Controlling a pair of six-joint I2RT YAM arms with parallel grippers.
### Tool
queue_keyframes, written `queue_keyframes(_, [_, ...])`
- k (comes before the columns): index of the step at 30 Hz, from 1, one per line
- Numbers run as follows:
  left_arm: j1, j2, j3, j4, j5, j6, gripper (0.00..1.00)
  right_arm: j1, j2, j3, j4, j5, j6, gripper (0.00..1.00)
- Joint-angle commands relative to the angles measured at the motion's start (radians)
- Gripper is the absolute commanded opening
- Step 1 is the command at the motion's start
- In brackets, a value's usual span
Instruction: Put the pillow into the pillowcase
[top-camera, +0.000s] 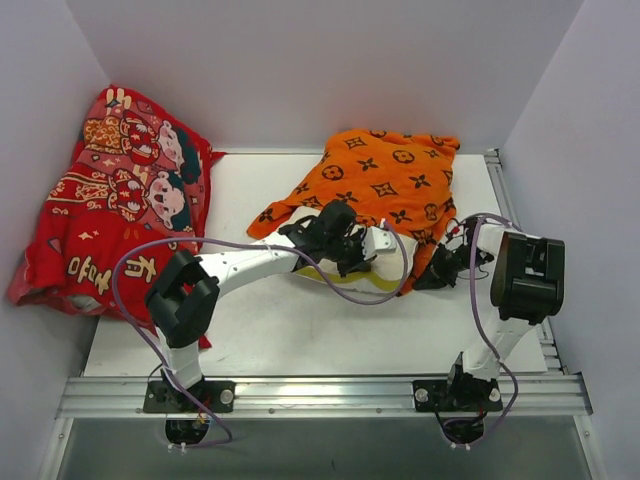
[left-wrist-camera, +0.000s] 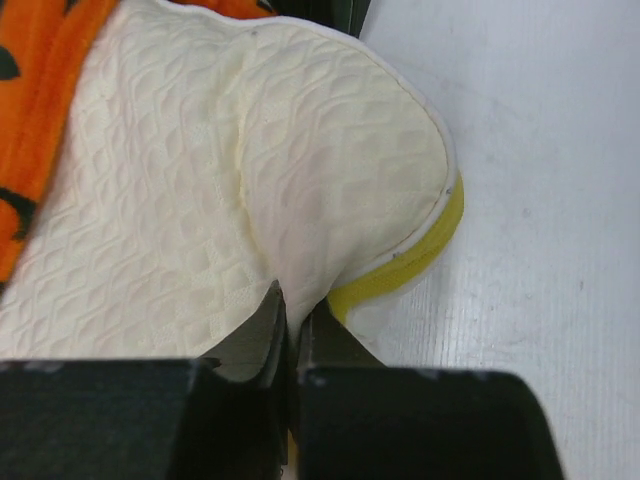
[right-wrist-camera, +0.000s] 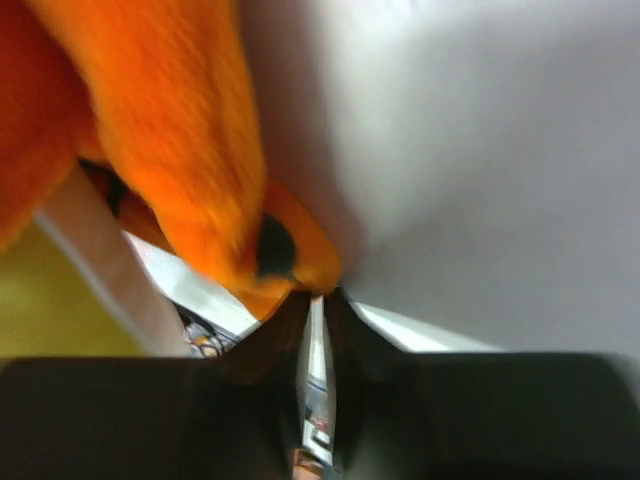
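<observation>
Insertion appears part done. The left claw (left-wrist-camera: 292, 300) is closed on the near edge of the pillow (left-wrist-camera: 250, 180), which extends ahead of it with its far end under the pillowcase (top-camera: 385, 180). The right claw (right-wrist-camera: 318, 295), nearly closed, nips the pillowcase hem at its tips. The pillow's near end lies outside.

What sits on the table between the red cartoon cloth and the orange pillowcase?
In the top view, bare white table separates the red cloth from the pillowcase; the left arm crosses nearer the front.

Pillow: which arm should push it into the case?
Probably left: the left fingers clamp the pillow edge, so it can push; the right fingers pinch the case corner, better for holding it.
</observation>
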Motion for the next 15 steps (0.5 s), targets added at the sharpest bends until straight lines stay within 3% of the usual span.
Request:
queue_keyframes(1, [0.017,-0.020,0.123,0.036,0.050,-0.104,0.00,0.013,0.052,0.047,0.009,-0.012,-0.057,0.00])
queue_keyframes(5, [0.040,0.012,0.210,0.042,0.005,-0.145,0.00,0.015,-0.054,0.038,-0.144,-0.142,-0.253,0.00])
queue_keyframes(9, [0.048,0.053,0.307,0.058,-0.138,-0.141,0.00,0.018,-0.199,0.157,-0.540,-0.245,-0.550,0.00])
queue_keyframes(11, [0.051,0.070,0.351,0.065,-0.218,-0.124,0.00,0.031,-0.248,0.286,-0.704,-0.210,-0.637,0.00])
queue_keyframes(12, [0.051,0.095,0.367,0.059,-0.232,-0.097,0.00,0.042,-0.247,0.329,-0.861,-0.198,-0.780,0.00])
queue_keyframes(15, [0.050,0.138,0.384,0.029,-0.249,-0.052,0.00,0.027,-0.259,0.440,-1.050,-0.153,-0.963,0.00])
